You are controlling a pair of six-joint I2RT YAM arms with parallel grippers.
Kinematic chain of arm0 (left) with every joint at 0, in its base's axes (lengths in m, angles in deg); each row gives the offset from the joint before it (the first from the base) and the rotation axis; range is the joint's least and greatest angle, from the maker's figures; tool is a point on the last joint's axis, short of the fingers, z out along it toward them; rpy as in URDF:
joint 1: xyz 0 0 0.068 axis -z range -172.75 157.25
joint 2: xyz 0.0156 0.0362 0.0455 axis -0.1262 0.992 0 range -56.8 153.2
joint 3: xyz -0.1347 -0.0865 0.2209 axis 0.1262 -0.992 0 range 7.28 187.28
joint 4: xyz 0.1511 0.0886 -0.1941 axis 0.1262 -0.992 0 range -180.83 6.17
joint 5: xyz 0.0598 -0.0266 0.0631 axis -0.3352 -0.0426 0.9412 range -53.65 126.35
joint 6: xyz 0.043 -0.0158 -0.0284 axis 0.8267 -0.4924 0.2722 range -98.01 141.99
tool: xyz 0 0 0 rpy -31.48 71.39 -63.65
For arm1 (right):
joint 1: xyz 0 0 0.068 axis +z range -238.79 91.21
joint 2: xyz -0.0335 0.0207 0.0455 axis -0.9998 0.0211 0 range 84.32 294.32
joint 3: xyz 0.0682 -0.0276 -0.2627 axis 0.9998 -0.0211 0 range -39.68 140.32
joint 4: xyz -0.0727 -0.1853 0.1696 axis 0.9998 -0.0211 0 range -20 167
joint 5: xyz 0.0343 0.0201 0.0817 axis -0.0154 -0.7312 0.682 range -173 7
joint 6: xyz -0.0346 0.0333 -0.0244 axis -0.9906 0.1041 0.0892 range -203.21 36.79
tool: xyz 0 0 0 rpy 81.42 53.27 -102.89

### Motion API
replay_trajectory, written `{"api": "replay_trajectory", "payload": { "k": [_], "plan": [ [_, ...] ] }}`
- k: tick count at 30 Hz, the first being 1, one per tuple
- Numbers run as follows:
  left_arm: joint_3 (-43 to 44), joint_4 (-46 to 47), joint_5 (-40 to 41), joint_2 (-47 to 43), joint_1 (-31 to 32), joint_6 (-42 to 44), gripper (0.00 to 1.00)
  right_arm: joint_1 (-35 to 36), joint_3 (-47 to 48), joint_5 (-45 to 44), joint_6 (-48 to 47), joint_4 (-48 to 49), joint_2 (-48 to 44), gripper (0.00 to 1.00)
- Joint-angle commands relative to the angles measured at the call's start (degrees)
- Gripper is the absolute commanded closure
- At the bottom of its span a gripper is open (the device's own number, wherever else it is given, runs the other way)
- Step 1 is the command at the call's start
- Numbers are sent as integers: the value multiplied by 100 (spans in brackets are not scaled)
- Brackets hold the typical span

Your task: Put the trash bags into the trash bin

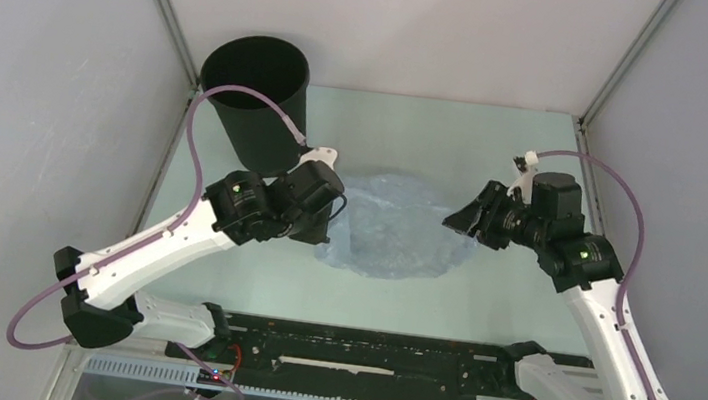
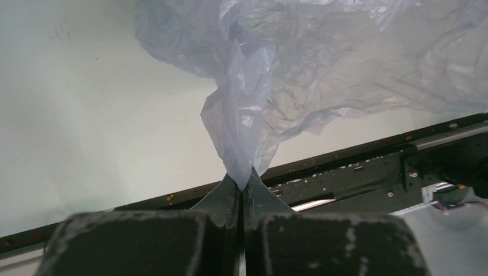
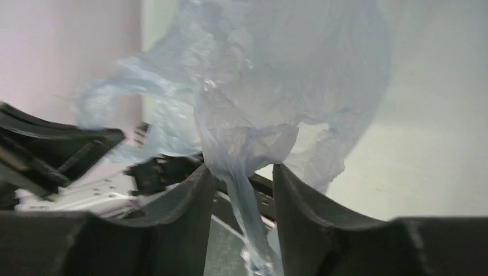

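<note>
The trash bag (image 1: 392, 230), thin pale blue wrinkled film, hangs from my left gripper over the table between my two arms. My left gripper (image 1: 333, 216) is at the bag's left edge. In the left wrist view the jaws (image 2: 244, 183) are pressed together on a pinched fold of the bag (image 2: 322, 57), and the film hangs from the fingertips. My right gripper (image 1: 456, 220) is at the bag's right edge. Its jaws (image 3: 239, 171) stand apart, and a loose strand of the bag (image 3: 276, 69) hangs down between them. The black trash bin (image 1: 253, 98) stands upright at the back left, behind my left wrist.
Grey enclosure walls with metal posts (image 1: 166, 7) close in the left, back and right sides. A black rail (image 1: 363, 347) runs along the near table edge between the arm bases. A purple cable (image 1: 196, 157) loops from the left arm near the bin.
</note>
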Motion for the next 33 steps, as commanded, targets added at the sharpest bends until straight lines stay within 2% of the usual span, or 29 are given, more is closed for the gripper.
{"api": "replay_trajectory", "payload": {
  "k": [1, 3, 5, 9, 11, 15, 19, 21, 24, 28, 29, 31, 33],
  "plan": [
    [186, 604, -500, -18, -228, 136, 100, 432, 396, -1625, -748, -1465, -73, 39],
    [188, 724, -642, -23, -306, 154, 100, 882, 407, -2263, -634, -1787, -159, 23],
    [147, 835, -731, -55, -368, 177, 100, 1349, 412, -2947, -401, -2125, -182, 17],
    [42, 955, -935, -68, -470, 174, 100, 2059, 387, -4174, 174, -2653, -272, 16],
    [17, 967, -990, -67, -491, 162, 100, 2168, 333, -4429, 317, -2772, -389, 15],
    [9, 992, -1052, -103, -515, 176, 100, 2208, 30, -4146, 358, -2568, -664, 16],
    [-78, 1089, -1122, -158, -540, 191, 100, 2359, -567, -3920, 241, -1846, -828, 20],
    [-170, 1155, -1185, -175, -563, 219, 100, 2367, -697, -3819, 224, -1597, -836, 30],
    [-359, 1335, -1404, -157, -772, 204, 100, 2367, -747, -3696, 25, -1114, -781, 61],
    [-474, 1932, -2528, 210, -1848, -297, 100, 2104, -272, -3912, -446, -488, -349, 89],
    [-382, 2193, -2885, 420, -2159, -518, 100, 1720, -24, -3790, -574, -364, -162, 97],
    [42, 2806, -3591, 896, -2591, -910, 100, 869, 514, -3169, -716, -114, 258, 100],
    [1055, 3029, -3934, 1484, -2840, -1076, 100, -131, 1239, -1985, -488, -11, 793, 100]
  ]
}}
